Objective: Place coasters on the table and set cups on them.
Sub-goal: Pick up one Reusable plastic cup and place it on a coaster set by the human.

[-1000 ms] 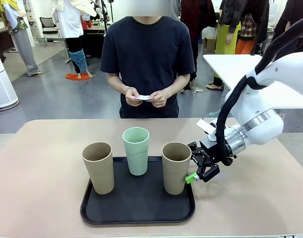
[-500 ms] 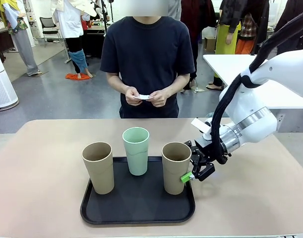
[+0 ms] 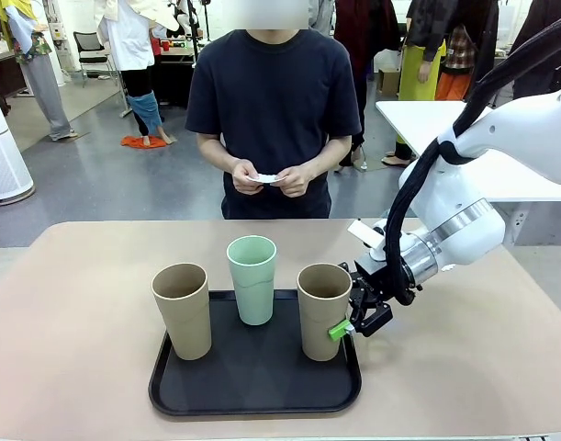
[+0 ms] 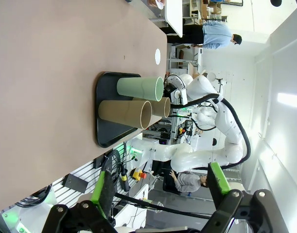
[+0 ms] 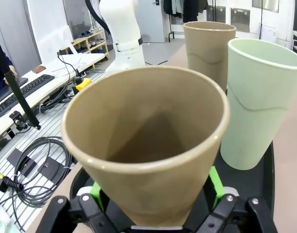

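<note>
My left hand (image 4: 159, 182) sits at the bottom of its wrist view with both fingers spread wide and nothing between them. It hangs well back from the black tray (image 3: 262, 390), which that view shows sideways near the centre.

In the front view the beige worktop (image 3: 78, 303) fills the lower half, and the tray sits on it at lower centre. On the tray's left end stands the left tan cup (image 3: 182, 312), upright. To its right and a little farther back is the mint cup (image 3: 252, 280), also upright on the tray.

Above the cups, at upper centre, a person (image 3: 273, 101) in a dark shirt stands at the far edge of the worktop. Both of the person's hands are at waist height, holding the thin white coasters (image 3: 267, 178) between them. I cannot tell how many there are.

On the tray's right end stands the right tan cup (image 3: 321, 308). My right hand (image 3: 344, 323) reaches in from the right of the frame and is pinching this cup low on its wall. In the right wrist view its green pads (image 5: 215, 183) sit against the cup on either side, and the cup's open mouth faces the camera. The mint cup and the left tan cup stand behind it at upper right.
</note>
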Available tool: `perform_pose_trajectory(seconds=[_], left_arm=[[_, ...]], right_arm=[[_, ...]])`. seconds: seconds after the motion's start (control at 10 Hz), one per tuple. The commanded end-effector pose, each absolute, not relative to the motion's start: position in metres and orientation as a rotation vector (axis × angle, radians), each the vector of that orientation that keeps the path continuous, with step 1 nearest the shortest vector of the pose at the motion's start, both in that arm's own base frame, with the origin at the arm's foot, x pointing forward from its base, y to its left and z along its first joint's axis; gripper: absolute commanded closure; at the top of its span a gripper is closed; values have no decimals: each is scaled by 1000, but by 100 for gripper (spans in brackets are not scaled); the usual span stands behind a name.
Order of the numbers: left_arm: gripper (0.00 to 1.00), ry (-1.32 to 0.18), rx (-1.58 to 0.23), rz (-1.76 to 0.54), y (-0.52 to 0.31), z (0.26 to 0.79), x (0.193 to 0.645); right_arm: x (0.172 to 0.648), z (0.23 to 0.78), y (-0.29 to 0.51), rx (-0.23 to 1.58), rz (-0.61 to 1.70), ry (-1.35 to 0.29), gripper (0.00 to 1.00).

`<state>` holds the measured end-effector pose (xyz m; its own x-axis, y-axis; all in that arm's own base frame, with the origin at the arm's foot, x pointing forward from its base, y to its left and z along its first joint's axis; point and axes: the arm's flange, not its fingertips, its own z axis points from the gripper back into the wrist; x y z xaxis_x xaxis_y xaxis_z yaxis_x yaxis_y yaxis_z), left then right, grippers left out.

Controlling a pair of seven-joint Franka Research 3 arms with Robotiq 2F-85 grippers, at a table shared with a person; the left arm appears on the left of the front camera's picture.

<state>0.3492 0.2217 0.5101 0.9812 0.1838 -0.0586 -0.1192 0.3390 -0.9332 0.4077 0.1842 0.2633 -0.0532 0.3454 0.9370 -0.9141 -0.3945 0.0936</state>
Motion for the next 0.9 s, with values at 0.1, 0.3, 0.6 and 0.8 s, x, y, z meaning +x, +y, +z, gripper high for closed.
perform_pose_trajectory(seconds=[0.1,0.3,0.6,0.8], left_arm=[[0,-81,-1214,203,222,511,350],[0,-81,-1214,203,222,511,350],[0,-81,-1214,203,222,511,350],[0,-81,-1214,203,222,511,350]], right_arm=[[412,263,184,1241,1653,-687,69],[411,263,182,1238,1653,-688,100],[405,279,173,1209,1622,-733,75],[395,325,142,1101,1500,-881,75]])
